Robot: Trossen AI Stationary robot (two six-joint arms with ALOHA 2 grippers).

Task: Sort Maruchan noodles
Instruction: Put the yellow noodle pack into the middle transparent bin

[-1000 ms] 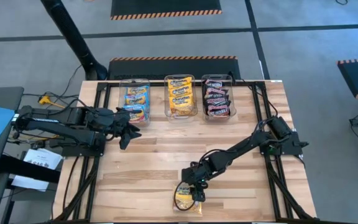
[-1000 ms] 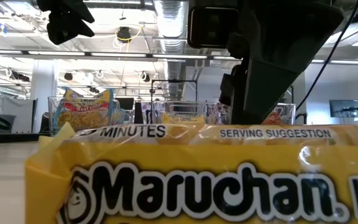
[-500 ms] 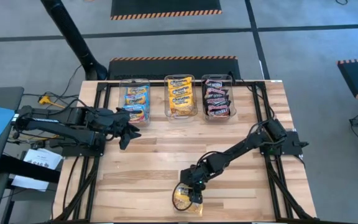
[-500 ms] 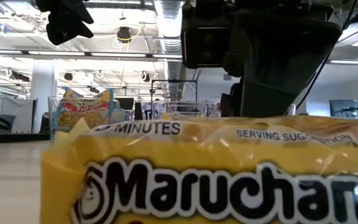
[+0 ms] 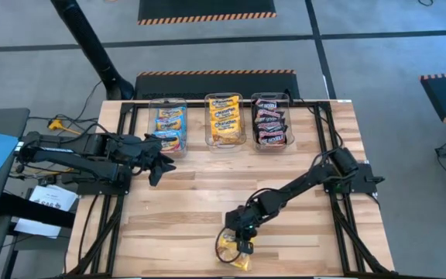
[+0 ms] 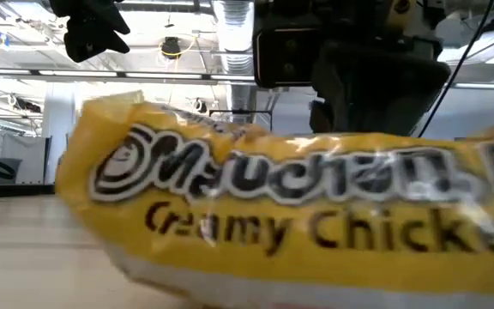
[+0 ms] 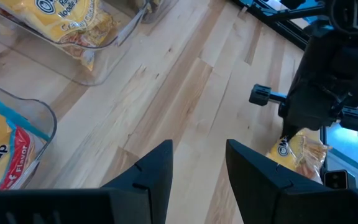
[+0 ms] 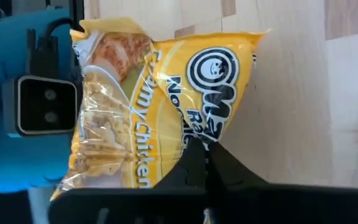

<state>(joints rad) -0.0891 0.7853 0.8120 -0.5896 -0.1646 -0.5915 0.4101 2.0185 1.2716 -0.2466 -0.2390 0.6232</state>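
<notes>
A yellow Maruchan noodles packet [image 5: 229, 253] sits at the table's near edge, tipped so its printed face [image 6: 298, 215] looks toward the near side. My right gripper [image 8: 205, 148] is shut on it from behind. My left gripper [image 5: 161, 165] hangs open with nothing between its fingers [image 7: 199, 168], over the table's left part near the bins. Other packets lie sorted in three clear bins at the far edge: blue-pink [image 5: 169, 124], yellow [image 5: 224, 120] and black-red [image 5: 272, 120]. My right gripper pinches the yellow packet between its two fingers, at the packet's far long edge [image 8: 194, 127] about midway along it. The fingers slant down from the far right and lie across the packet. That edge is raised; the packet's near edge [image 6: 230, 287] rests on the table.
A small camera block [image 8: 42, 104] stands at the table's near edge right beside the packet. Bare wood [image 5: 207, 194] stretches between the bins and the packet. Black frame rails [image 5: 339, 225] run along the table's left and right sides.
My right gripper has shut on the yellow packet. The packet was already tipped, its printed face toward the near side, and its near edge has stayed on the table.
</notes>
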